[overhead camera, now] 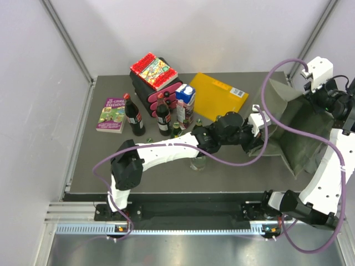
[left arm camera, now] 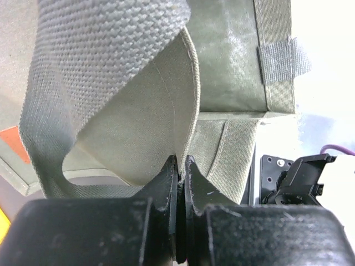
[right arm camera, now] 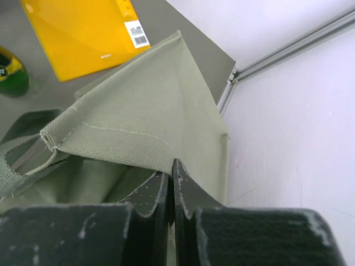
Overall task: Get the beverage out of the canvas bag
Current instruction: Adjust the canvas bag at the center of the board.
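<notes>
At the near edge: both arm bases bolted to a rail; worktop (overhead camera: 233, 172) dark grey and matte.
Mid worktop, left: dark bottle (overhead camera: 133, 116) and its twin (overhead camera: 162, 115), green bottle (right arm camera: 11, 72), blue-and-white carton (overhead camera: 186, 102), book (overhead camera: 112, 114); all outside the bag.
Left gripper (left arm camera: 182, 163): jaws pinched together on a fold of the bag's rim, just beside the webbing handle (left arm camera: 94, 66).
Canvas bag (overhead camera: 302, 133): right side of worktop, slumped, mouth held between the two arms; olive cloth, coarse weave, floppy walls, stitched hem.
Right gripper (right arm camera: 171, 169): jaws closed on the bag's far rim, at a seamed edge.
Yellow folder (overhead camera: 219, 95): flat, glossy, just beside the bag, far centre.
Beverage: not visible; bag interior only partly in view.
Progress, judged: early; mouth gripped on both sides, extraction not yet done.
Remaining, judged: spread the mouth, free one gripper, reach in, lift the drink out.
</notes>
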Robot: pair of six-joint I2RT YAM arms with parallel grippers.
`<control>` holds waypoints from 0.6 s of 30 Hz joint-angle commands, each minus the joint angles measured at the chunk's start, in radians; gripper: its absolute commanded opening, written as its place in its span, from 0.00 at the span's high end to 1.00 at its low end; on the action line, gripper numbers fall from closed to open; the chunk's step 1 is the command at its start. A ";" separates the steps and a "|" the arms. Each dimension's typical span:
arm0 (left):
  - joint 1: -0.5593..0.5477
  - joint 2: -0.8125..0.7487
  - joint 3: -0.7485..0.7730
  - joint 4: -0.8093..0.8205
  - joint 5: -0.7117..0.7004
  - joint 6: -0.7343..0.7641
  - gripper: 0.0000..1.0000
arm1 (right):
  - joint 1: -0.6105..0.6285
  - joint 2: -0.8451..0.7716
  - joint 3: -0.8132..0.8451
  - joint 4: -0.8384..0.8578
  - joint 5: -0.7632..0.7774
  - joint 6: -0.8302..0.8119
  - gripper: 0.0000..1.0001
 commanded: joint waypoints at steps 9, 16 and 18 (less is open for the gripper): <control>0.064 -0.018 0.086 0.135 0.089 -0.222 1.00 | 0.017 0.035 0.016 0.167 -0.008 0.109 1.00; 0.148 0.107 0.213 0.197 0.135 -0.514 1.00 | 0.105 0.145 -0.004 0.265 0.099 0.205 1.00; 0.182 0.159 0.247 0.224 0.140 -0.627 1.00 | 0.124 0.173 0.010 0.288 0.122 0.231 0.99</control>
